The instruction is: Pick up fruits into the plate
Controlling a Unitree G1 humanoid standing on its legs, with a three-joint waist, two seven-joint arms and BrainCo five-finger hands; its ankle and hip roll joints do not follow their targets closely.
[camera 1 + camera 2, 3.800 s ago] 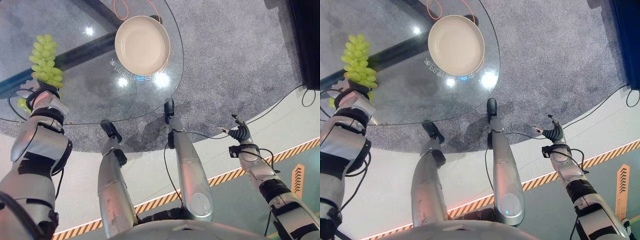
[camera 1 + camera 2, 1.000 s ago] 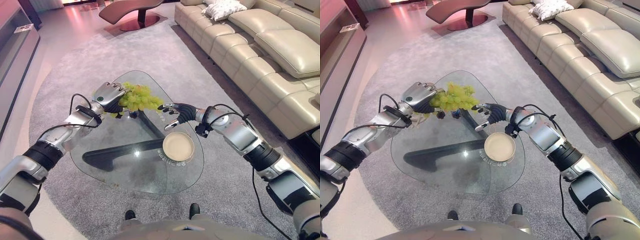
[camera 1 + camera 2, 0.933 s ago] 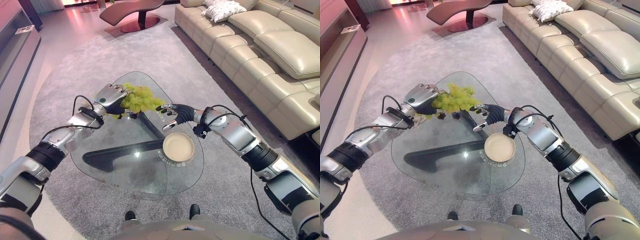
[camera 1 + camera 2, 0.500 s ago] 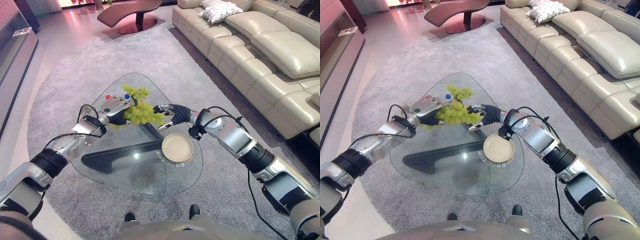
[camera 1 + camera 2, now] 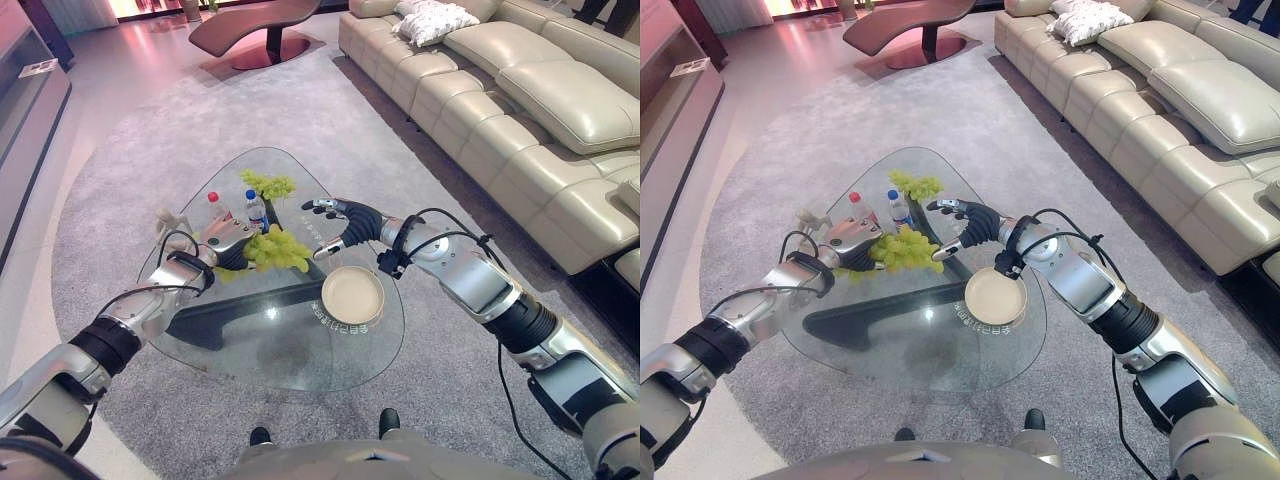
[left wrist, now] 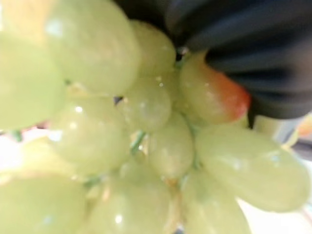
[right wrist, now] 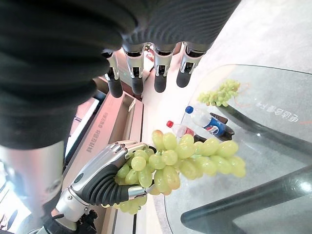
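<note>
Grapes in hand: the left hand (image 5: 855, 240) has its fingers curled round a green grape bunch (image 5: 908, 247), held off the glass table (image 5: 250, 345).
Handling: soft and loose, I'd judge; berries could bruise or drop off (take the stem end, not the berries).
Right hand: the right hand (image 5: 345, 220), fingers straight and spread, holds nothing and hovers just beside the bunch's free end.
Plate: the empty plate (image 5: 352, 295) sits just below the right hand, near the bunch.
Second bunch: another grape cluster (image 5: 266, 184) lies on the table beyond both hands, near two small bottles (image 5: 256, 209).
</note>
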